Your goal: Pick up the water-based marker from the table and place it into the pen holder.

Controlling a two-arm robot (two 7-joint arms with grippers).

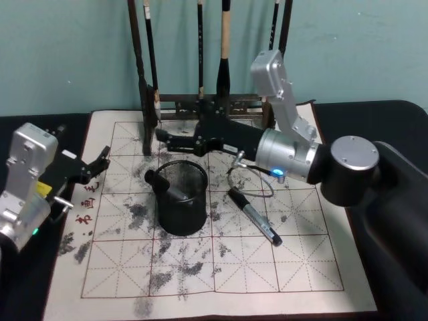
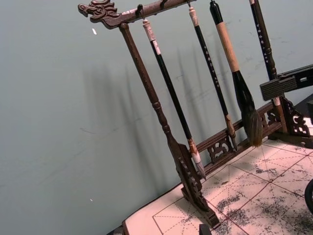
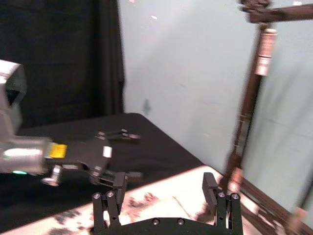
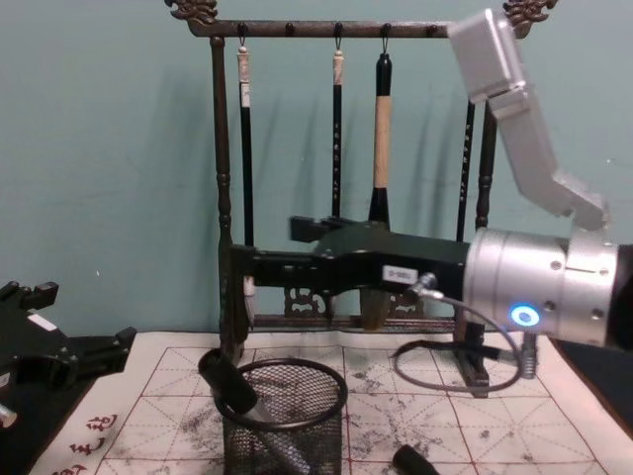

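The pen holder (image 1: 180, 200), a black mesh cup, stands on the mat left of centre. A black marker with a grey barrel (image 1: 160, 184) leans inside it, its cap poking over the left rim, as the chest view also shows for the marker (image 4: 229, 384) and the pen holder (image 4: 287, 421). A second black marker (image 1: 254, 217) lies flat on the mat just right of the cup. My right gripper (image 1: 164, 137) hangs open and empty above and behind the cup; in the right wrist view my right gripper (image 3: 164, 188) has bare fingers. My left gripper (image 1: 99, 166) rests open at the mat's left edge.
The tall dark wooden brush rack (image 1: 200, 100) with several hanging brushes (image 2: 230, 49) stands along the back of the mat, right behind my right gripper. The cream gridded mat (image 1: 221, 267) covers the dark table (image 1: 394, 114). A grey cable (image 1: 251, 177) loops beneath my right wrist.
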